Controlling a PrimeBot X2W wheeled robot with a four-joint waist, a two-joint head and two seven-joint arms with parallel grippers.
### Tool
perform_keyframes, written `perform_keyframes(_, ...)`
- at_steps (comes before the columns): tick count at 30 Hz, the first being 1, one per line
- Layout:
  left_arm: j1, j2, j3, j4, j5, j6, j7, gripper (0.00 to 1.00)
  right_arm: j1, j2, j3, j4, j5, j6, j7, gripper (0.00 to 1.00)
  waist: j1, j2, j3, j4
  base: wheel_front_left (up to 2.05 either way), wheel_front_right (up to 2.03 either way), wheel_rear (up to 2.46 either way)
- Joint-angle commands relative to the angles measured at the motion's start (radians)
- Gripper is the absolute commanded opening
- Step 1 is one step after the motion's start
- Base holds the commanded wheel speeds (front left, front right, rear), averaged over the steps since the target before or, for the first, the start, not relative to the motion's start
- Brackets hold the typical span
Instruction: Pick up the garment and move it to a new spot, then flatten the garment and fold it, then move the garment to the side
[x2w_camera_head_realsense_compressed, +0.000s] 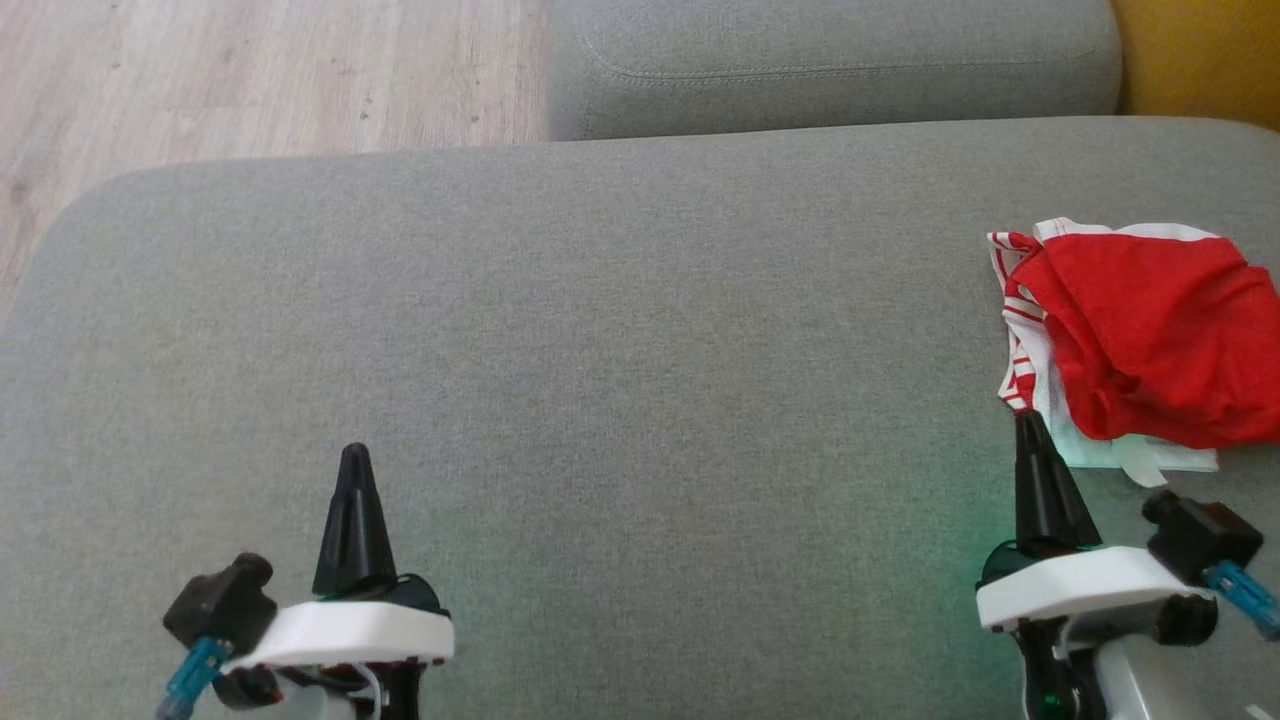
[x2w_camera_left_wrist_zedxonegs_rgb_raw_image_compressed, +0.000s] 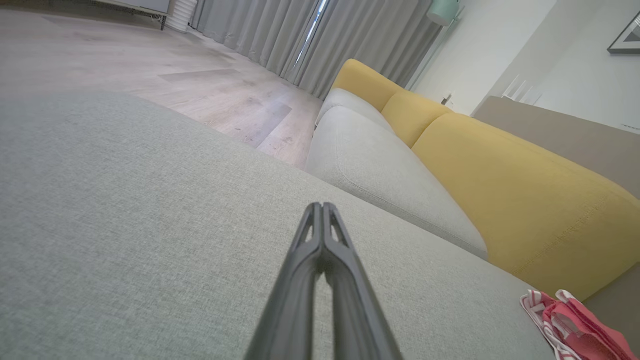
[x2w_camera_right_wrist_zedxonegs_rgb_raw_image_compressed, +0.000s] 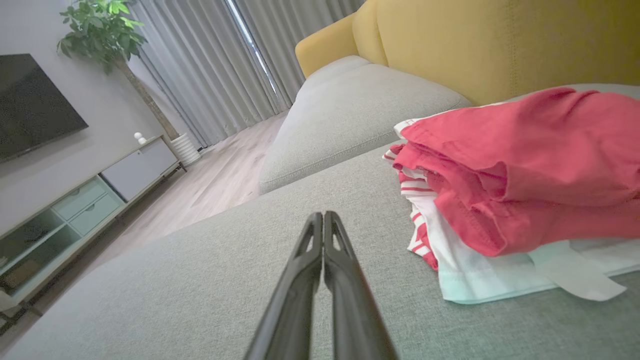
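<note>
Lying crumpled: red-and-white garment on woven grey sofa cushion, right edge | left fingers together, empty | right fingers together, seemingly clear of garment

The garment, red over white with red-striped trim, lies bunched in a loose heap on the grey cushion, out at three o'clock.

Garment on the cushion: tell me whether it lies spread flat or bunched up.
Bunched up. The garment sits in a rumpled heap on the grey cushion, red cloth lumped over white and striped layers.
</note>
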Motion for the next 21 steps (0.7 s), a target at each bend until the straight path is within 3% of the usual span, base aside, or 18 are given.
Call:
perform_keyframes(1,-0.044,0.009,0.024,-0.028,-0.024,-0.004,0.006,0.0,-0.041,-0.01,-0.005,-0.037,0.03,0.001,0.005,0.0,0.0,0.0,-0.001,0.0,0.0,0.0,0.0)
perform_keyframes(21,-0.048,0.016,0.066,-0.017,-0.222,-0.027,0.058,0.0,-0.043,-0.014,-0.026,-0.045,0.257,0.003,0.058,0.0,0.0,0.0,-0.01,-0.009,0.0,0.0,0.0)
